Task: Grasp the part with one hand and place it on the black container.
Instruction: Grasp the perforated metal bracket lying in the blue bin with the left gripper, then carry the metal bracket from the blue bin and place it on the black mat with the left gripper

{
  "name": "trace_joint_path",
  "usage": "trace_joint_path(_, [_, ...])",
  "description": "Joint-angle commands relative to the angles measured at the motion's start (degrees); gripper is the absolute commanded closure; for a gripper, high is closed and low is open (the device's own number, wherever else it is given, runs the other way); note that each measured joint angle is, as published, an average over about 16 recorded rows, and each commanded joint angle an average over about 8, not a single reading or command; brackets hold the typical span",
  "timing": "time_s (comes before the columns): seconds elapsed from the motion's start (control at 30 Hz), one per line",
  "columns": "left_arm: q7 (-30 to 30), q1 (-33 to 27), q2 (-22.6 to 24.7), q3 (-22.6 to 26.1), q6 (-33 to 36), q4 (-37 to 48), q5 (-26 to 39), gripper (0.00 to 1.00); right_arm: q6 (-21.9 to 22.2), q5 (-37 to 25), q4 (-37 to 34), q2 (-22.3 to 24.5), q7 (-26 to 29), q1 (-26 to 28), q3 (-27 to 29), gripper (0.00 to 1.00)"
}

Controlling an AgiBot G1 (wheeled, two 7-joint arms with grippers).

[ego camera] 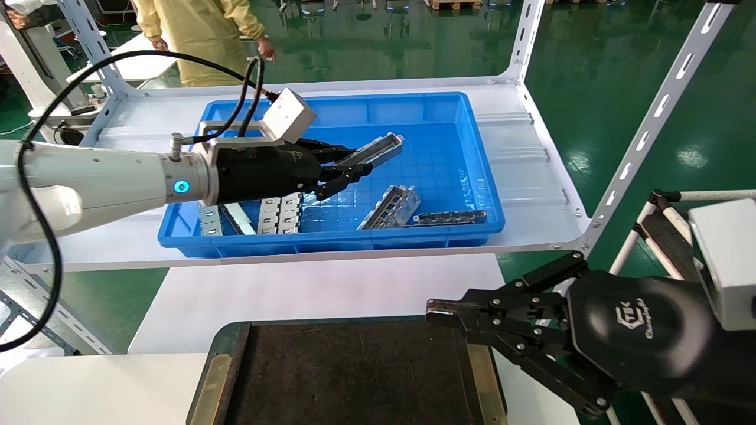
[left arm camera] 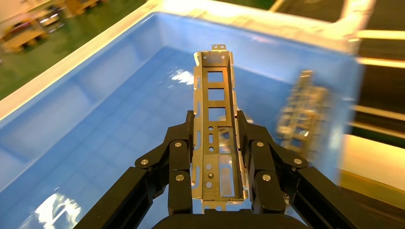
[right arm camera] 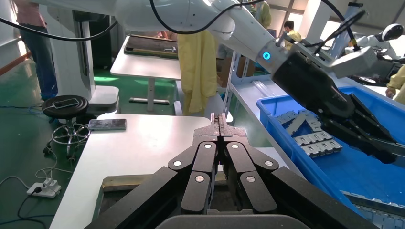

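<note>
In the head view, the left gripper (ego camera: 354, 165) is seen reaching over the blue bin (ego camera: 472, 177), which stands on a white shelf (ego camera: 531, 171). Its fingers are clamped on the part (ego camera: 381, 147), which is held above the bin floor and juts out beyond the fingertips, tilted upward away from the wrist. Below and beyond the fingertips, a second trough-shaped bracket (ego camera: 391, 208) lies on the bin floor, with a dark chain-like strip (ego camera: 450, 218) just beside it. Under the gripper's body, flat silver plates (ego camera: 280, 213) are lined along the bin's near wall. The black container (ego camera: 354, 378) sits nearer the robot, well apart from the held part and lower than the shelf. The right gripper (ego camera: 434, 313) is parked over the container's right edge, its fingers drawn together with nothing between them. A person in a yellow coat (ego camera: 201, 35) is seen behind the shelf.

In the left wrist view, the part (left arm camera: 216, 124) is seen lengthwise between the two fingers (left arm camera: 180, 162), gripped at its near half, its open side with the rectangular cut-outs facing the camera. The far end extends past the fingertips over the blue bin (left arm camera: 95, 95). The other bracket (left arm camera: 301, 114) appears blurred, off to one side of the fingertips.

In the right wrist view, the right gripper (right arm camera: 219, 125) is shown with its fingertips pressed together and empty. Ahead of it, the left gripper's black body (right arm camera: 315, 88) is seen over the blue bin (right arm camera: 286, 129), where the silver plates (right arm camera: 315, 140) lie.
</note>
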Motion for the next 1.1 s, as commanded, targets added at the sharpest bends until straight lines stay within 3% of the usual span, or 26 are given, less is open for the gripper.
trace_joint_path(0.03, [0.82,-0.38,-1.08,-0.26,3.17,-0.26,-0.55,1.0,0.0,0.01,0.0,0.0,0.0,0.0,-0.01,1.0])
trace_joint_path(0.4, [-2.06,4.07,-5.89,-0.49,13.27,-8.07,-2.48,1.0,0.02,0.03,0.0,0.02,-0.02,0.01,-0.05,1.0])
trace_joint_path(0.67, [-9.11,12.96,-10.36,-0.01,16.1,-22.16,-4.12,1.0,0.03,0.05,0.0,0.03,-0.04,0.02,-0.07,1.0])
trace_joint_path(0.87, [-17.0,22.45,-13.69,1.27,11.42,-34.95,-3.62,1.0,0.04,0.07,0.0,0.04,-0.05,0.02,-0.1,1.0])
trace_joint_path(1.1, [-26.58,34.37,-16.3,3.1,-2.77,-48.11,0.37,1.0,0.05,0.08,0.0,0.05,-0.06,0.03,-0.12,1.0])
